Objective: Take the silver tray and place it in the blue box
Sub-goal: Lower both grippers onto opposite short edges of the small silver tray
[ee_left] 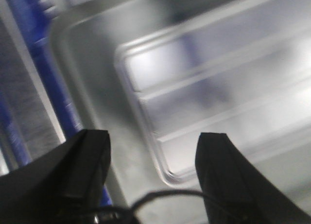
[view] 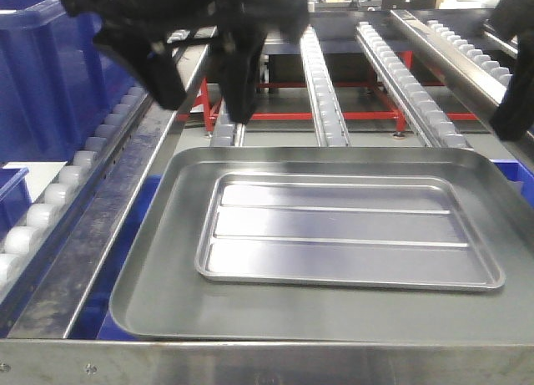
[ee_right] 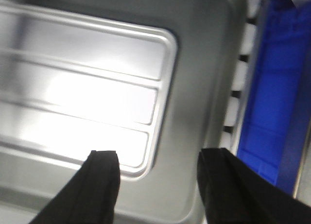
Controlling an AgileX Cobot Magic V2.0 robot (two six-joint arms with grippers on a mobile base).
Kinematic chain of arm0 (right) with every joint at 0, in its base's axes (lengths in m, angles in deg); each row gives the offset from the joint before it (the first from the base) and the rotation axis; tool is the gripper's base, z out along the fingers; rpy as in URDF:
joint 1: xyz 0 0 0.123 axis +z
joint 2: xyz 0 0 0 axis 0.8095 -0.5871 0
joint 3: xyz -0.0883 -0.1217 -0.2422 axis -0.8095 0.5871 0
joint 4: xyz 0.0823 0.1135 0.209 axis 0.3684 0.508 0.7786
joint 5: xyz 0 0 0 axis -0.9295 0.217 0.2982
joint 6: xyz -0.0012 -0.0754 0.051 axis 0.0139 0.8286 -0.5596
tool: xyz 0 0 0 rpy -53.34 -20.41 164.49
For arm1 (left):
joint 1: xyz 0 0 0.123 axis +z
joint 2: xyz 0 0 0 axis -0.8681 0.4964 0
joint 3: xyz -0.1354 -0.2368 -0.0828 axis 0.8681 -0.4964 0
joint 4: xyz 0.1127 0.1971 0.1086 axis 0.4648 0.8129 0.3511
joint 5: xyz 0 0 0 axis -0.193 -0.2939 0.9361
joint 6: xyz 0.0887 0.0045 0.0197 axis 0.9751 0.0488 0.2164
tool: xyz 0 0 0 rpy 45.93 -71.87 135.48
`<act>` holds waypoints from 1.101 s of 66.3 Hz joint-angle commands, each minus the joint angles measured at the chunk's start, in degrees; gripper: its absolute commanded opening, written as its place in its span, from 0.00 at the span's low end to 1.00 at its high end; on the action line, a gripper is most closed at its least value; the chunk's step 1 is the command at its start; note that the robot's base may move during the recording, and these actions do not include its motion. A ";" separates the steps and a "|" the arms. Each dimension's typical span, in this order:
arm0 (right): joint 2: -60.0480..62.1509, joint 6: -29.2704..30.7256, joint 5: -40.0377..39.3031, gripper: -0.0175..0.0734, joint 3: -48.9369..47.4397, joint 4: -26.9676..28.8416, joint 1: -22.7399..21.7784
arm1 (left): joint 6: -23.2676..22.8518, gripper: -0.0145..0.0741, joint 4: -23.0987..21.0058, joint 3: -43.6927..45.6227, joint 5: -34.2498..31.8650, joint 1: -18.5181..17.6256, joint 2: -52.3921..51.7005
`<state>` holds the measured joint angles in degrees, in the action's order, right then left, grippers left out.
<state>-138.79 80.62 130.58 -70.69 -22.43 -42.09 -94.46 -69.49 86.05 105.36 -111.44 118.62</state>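
Observation:
The silver tray (view: 346, 230) is shiny with two long ribs and lies flat inside a larger dull grey tray (view: 150, 260). A blue box (view: 42, 76) stands at the far left beside the roller track. My left gripper (view: 203, 101) hangs open above the grey tray's far left corner and holds nothing. In the left wrist view, the left gripper (ee_left: 153, 141) straddles a corner of the silver tray (ee_left: 218, 88) from above. Only part of my right gripper (view: 513, 109) shows at the right edge. In its wrist view, the right gripper (ee_right: 160, 161) is open over the silver tray's (ee_right: 87, 97) right corner.
Blue plastic (view: 108, 306) shows under the grey tray's left and right edges and beside it (ee_right: 277, 97). Roller conveyor rails (view: 321, 84) run away behind the trays, over a red frame (view: 367, 115). A metal ledge (view: 267, 364) crosses the front.

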 commanded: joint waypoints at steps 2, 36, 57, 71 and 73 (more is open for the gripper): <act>-1.87 -0.19 -2.43 0.71 -3.50 0.00 -1.00 | -5.66 0.51 1.46 3.71 0.11 1.13 1.08; -14.85 -0.19 -7.06 0.71 -5.77 1.61 -0.90 | -4.62 0.51 -9.48 4.15 -4.18 8.15 8.56; -18.25 -0.19 -9.76 0.71 -5.77 1.86 -0.79 | -4.62 0.51 -11.21 4.15 -6.67 8.15 12.63; -20.21 -0.19 -10.74 0.71 -5.77 1.92 -0.70 | -4.62 0.51 -11.71 4.30 -6.67 8.15 13.88; -20.55 -0.19 -10.79 0.71 -5.77 1.92 -0.42 | -4.62 0.51 -11.65 4.30 -6.67 8.15 13.92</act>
<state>-160.52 80.36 122.13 -74.58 -20.80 -42.75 -99.08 -80.88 88.63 100.14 -103.33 134.74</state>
